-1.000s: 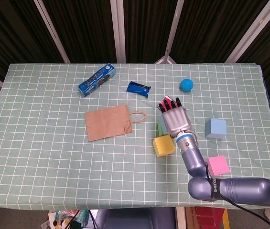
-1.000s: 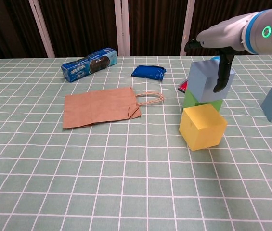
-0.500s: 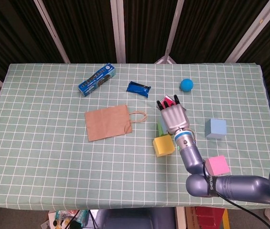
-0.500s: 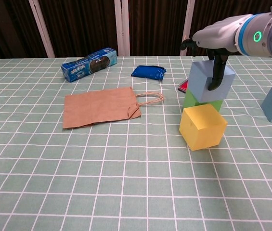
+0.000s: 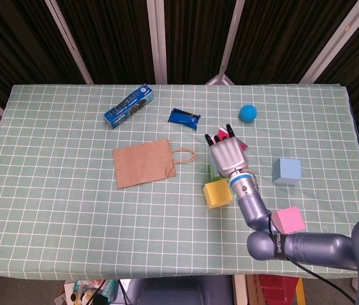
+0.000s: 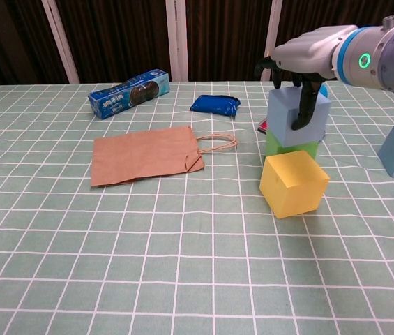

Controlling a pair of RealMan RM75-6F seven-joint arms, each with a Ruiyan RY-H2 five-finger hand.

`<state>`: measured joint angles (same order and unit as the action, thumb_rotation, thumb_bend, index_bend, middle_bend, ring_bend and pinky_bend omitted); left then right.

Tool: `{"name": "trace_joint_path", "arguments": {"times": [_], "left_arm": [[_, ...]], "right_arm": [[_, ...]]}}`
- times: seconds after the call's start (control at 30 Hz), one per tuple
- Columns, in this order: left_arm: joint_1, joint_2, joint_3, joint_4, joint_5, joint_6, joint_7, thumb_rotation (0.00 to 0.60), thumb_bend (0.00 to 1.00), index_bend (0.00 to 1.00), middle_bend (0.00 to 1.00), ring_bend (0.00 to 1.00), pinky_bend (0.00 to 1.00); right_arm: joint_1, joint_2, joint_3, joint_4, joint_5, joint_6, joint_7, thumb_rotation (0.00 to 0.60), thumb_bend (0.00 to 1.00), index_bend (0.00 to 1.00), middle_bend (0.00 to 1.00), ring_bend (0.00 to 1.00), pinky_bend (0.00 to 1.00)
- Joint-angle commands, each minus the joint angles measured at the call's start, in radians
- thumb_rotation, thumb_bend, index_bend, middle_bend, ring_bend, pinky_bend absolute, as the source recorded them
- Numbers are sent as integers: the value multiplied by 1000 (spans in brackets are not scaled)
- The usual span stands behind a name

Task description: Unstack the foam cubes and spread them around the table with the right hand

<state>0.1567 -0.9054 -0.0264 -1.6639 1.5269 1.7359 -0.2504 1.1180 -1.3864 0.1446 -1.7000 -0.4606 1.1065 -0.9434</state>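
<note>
At ten o'clock lies a blue cookie box (image 5: 128, 105), with a brown paper bag (image 5: 143, 162) flat near the middle. Just right of centre the right hand (image 6: 300, 68) clamps the blue-grey foam cube (image 6: 296, 117) atop the green cube (image 6: 289, 147); a yellow cube (image 6: 293, 183) sits in front. At three o'clock, a light-blue cube (image 5: 286, 171); at four, a pink cube (image 5: 290, 220).

Head cam: high, looking down on the whole table (image 5: 52, 210). Chest cam: low, near, facing across. Both share the table's centre.
</note>
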Motion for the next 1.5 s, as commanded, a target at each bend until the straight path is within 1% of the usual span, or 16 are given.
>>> {"name": "trace_joint_path", "arguments": {"times": [0.03, 0.33, 0.43, 0.53, 0.67, 0.83, 0.93, 0.97, 1.1, 1.2, 1.23, 1.3, 1.33, 1.37, 1.43, 1.5], "left_arm": [[0, 1, 0, 0, 1, -1, -2, 600, 323, 138, 0, 0, 18], [0, 4, 3, 1, 7, -2, -9, 600, 323, 138, 0, 0, 18], [0, 6, 1, 3, 4, -1, -17, 600, 323, 138, 0, 0, 18], [-1, 7, 0, 3, 0, -4, -21, 600, 322, 138, 0, 0, 18], [-1, 7, 1, 3, 5, -3, -20, 600, 323, 138, 0, 0, 18], [3, 7, 1, 2, 2, 1, -21, 600, 323, 138, 0, 0, 18], [3, 8, -2, 3, -5, 0, -23, 600, 322, 138, 0, 0, 18], [2, 8, -3, 3, -6, -1, -23, 600, 323, 138, 0, 0, 18], [-2, 7, 1, 1, -2, -11, -11, 600, 323, 138, 0, 0, 18], [-1, 8, 5, 0, 8, -10, -10, 600, 323, 138, 0, 0, 18], [-1, 9, 5, 1, 8, -7, -13, 600, 323, 138, 0, 0, 18], [0, 9, 2, 3, 3, -5, -18, 600, 323, 138, 0, 0, 17], [0, 10, 0, 3, 0, -6, -19, 600, 323, 138, 0, 0, 17], [-1, 11, -1, 3, -5, -9, -23, 600, 323, 138, 0, 0, 18], [-3, 12, -2, 4, -8, -13, -26, 600, 322, 138, 0, 0, 18], [-5, 13, -2, 4, -8, -17, -26, 600, 323, 139, 0, 0, 18]], "right_arm": [[-8, 11, 9, -11, -21, 6, 21, 600, 320, 129, 281, 567, 31], [9, 22, 59, -35, 12, 55, 8, 600, 335, 129, 280, 593, 59], [14, 5, 80, -19, 20, 83, 13, 600, 336, 129, 281, 597, 61], [14, -28, 90, 11, -1, 126, 19, 600, 335, 130, 281, 598, 62], [8, -114, 107, 97, -45, 205, 48, 600, 335, 151, 281, 598, 69], [3, -274, 170, 257, -88, 298, 141, 600, 335, 157, 281, 597, 70], [12, -352, 188, 338, -112, 323, 152, 600, 335, 157, 281, 598, 70], [13, -376, 198, 356, -114, 328, 158, 600, 335, 157, 281, 598, 70], [9, -488, 270, 399, -97, 338, 240, 600, 335, 157, 280, 598, 70], [16, -553, 275, 426, -116, 334, 252, 600, 335, 157, 280, 583, 70], [16, -569, 279, 428, -119, 334, 253, 600, 335, 157, 281, 552, 70], [14, -590, 291, 426, -118, 327, 259, 600, 335, 156, 277, 439, 64], [12, -596, 296, 418, -114, 320, 260, 600, 329, 155, 261, 350, 53], [8, -600, 298, 406, -108, 307, 254, 600, 303, 147, 234, 269, 38], [1, -599, 297, 379, -101, 291, 240, 600, 233, 121, 180, 177, 14], [-8, -598, 293, 349, -108, 284, 234, 600, 173, 89, 145, 133, 3]]}}
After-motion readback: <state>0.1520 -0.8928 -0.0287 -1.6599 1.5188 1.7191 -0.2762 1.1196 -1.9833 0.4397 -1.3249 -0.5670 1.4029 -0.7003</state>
